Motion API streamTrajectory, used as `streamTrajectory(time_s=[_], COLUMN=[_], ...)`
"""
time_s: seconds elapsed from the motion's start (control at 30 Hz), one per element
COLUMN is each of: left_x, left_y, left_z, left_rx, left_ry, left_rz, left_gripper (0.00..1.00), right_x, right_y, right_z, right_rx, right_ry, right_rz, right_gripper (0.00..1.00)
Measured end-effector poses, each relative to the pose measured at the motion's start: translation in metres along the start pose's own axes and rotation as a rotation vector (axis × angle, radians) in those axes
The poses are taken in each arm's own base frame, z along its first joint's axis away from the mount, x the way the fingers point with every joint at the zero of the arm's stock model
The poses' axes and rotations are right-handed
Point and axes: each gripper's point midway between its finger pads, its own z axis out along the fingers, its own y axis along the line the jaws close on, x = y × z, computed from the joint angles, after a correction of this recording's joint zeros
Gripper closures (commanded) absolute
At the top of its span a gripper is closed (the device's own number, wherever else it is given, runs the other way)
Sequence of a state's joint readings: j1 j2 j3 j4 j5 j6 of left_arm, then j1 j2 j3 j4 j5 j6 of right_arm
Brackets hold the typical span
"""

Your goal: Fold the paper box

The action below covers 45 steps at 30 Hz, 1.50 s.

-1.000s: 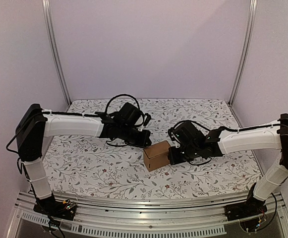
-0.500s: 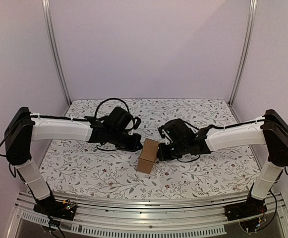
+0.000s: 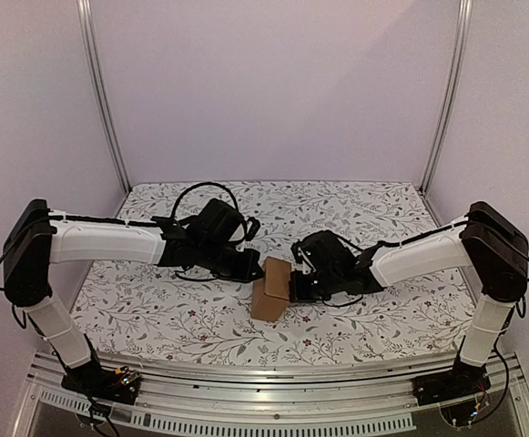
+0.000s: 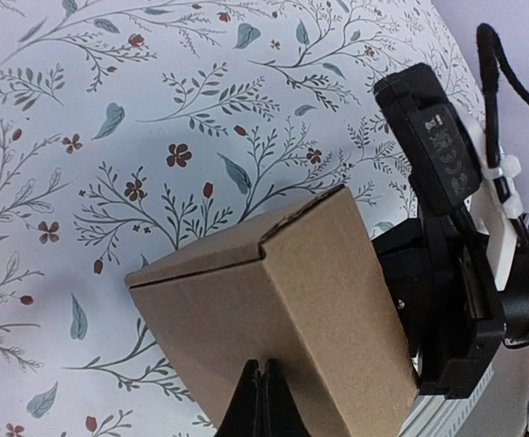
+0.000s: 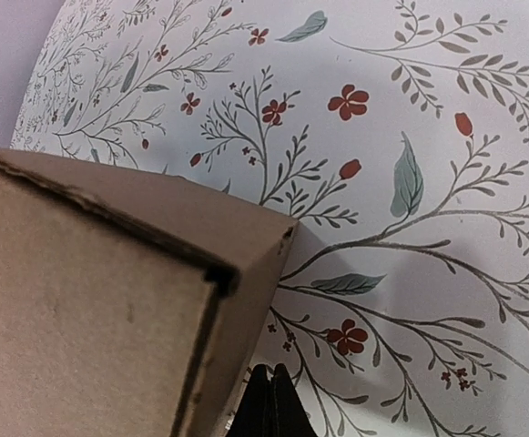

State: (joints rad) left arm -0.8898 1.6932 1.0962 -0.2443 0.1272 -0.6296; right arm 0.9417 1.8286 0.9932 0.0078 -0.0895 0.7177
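Floral tablecloth was seen underneath. Fingers together, the left gripper was set against the paper box at its 10 o'clock; the right gripper, likewise closed, at its 3 o'clock. Box sat mid-table, already formed. Equal opposed pressure would be advised, to avoid tipping.

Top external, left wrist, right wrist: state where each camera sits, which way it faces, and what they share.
Top external: above, behind the bases, looking down on the table; both arms show.
Left wrist: on left arm, facing the paper box; shut left gripper, right arm show.
Right wrist: on right arm, facing the box; shut right gripper shows.
All share the box.
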Motion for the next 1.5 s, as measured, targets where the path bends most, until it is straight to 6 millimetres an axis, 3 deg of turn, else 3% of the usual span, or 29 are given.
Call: streamTrajectory(time_s=[0.2, 0.4, 0.53, 0.77, 0.93, 1.0, 1.17, 1.27, 1.33, 1.37, 1.47, 1.5], left_x=[-0.001, -0.002, 0.001, 0.006, -0.002, -0.008, -0.02, -0.032, -0.042, -0.046, -0.058, -0.061], left_y=[-0.014, -0.041, -0.054, -0.055, -0.053, -0.052, -0.043, -0.039, -0.037, -0.036, -0.033, -0.031], left_z=[0.003, 0.011, 0.017, 0.028, 0.026, 0.023, 0.003, -0.011, -0.023, -0.028, -0.043, -0.048], left_rx=[0.023, 0.079, 0.102, 0.095, 0.056, 0.036, -0.042, -0.087, -0.117, -0.129, -0.164, -0.175], left_ry=[0.003, 0.008, 0.021, 0.043, 0.026, 0.01, -0.038, -0.073, -0.106, -0.117, -0.155, -0.163], left_rz=[0.017, 0.048, 0.064, 0.068, 0.079, 0.088, 0.119, 0.137, 0.145, 0.156, 0.164, 0.166], left_gripper=[1.0, 1.0, 1.0, 1.0, 0.99, 0.92, 0.59, 0.45, 0.3, 0.23, 0.01, 0.01], right_x=[0.01, 0.024, 0.023, 0.025, 0.026, 0.024, 0.013, -0.002, -0.017, -0.025, -0.044, -0.049], right_y=[-0.013, -0.032, -0.039, -0.058, -0.069, -0.07, -0.072, -0.068, -0.062, -0.059, -0.057, -0.058], right_z=[0.004, 0.006, 0.004, -0.011, -0.021, -0.026, -0.044, -0.059, -0.072, -0.079, -0.1, -0.106], right_rx=[0.005, 0.027, 0.022, 0.054, 0.096, 0.11, 0.16, 0.192, 0.202, 0.206, 0.225, 0.231], right_ry=[0.004, 0.016, -0.007, -0.038, -0.039, -0.047, -0.082, -0.116, -0.158, -0.18, -0.233, -0.247], right_rz=[0.03, 0.044, 0.051, 0.053, 0.032, 0.019, -0.032, -0.073, -0.101, -0.111, -0.132, -0.134], right_gripper=[1.0, 1.0, 1.0, 1.0, 0.97, 0.89, 0.49, 0.33, 0.09, 0.02, 0.01, 0.01])
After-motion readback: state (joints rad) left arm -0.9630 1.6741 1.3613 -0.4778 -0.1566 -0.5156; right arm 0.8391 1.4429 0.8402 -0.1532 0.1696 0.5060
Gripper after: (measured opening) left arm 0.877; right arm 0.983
